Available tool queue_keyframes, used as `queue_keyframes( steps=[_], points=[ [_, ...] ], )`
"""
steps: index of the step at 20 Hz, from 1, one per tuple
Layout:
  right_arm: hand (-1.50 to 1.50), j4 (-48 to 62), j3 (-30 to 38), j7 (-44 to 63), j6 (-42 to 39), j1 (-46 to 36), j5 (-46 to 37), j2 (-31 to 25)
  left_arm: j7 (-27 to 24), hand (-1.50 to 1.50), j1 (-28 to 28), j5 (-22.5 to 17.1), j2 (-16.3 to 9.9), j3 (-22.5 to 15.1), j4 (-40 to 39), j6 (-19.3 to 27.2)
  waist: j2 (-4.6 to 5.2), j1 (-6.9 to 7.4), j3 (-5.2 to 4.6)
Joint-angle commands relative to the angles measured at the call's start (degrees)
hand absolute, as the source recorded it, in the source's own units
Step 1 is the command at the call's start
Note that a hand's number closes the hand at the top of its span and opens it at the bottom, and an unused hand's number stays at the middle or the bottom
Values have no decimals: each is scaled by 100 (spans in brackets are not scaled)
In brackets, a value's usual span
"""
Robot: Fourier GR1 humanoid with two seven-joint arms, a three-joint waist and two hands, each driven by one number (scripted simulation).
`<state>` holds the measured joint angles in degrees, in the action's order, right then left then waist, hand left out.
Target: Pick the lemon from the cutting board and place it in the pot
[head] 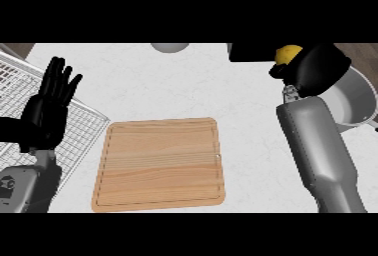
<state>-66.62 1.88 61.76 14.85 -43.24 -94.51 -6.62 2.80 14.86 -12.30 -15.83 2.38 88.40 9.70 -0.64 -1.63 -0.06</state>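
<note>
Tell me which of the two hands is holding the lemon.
The right hand, curled round the lemon beside the pot; the left hand rests open, holding nothing.

Wire rack [77, 131], grey round object [170, 47]
</note>
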Motion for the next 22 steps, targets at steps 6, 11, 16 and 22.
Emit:
queue_keyframes(
  steps=[6, 11, 16, 22],
  points=[
    [150, -2175, 762, -691, -356, 2021, 942, -920, 300, 0, -36, 138, 58, -65, 287, 93, 28, 61, 9],
    [150, -1974, 1288, -1438, 96, 2451, 1710, -1279, -158, 0, 47, 138, 206, 53, -170, -107, 63, 127, 8],
    [150, -1236, 1677, -1873, 231, 2290, 2066, -1678, -155, 0, -314, -19, 56, 227, 221, -435, 64, 193, 7],
    [150, 46, 1860, -2393, 778, 2587, 2452, -1591, -46, 0, 57, 245, 211, 134, 32, -201, 80, 199, 12]
  ],
)
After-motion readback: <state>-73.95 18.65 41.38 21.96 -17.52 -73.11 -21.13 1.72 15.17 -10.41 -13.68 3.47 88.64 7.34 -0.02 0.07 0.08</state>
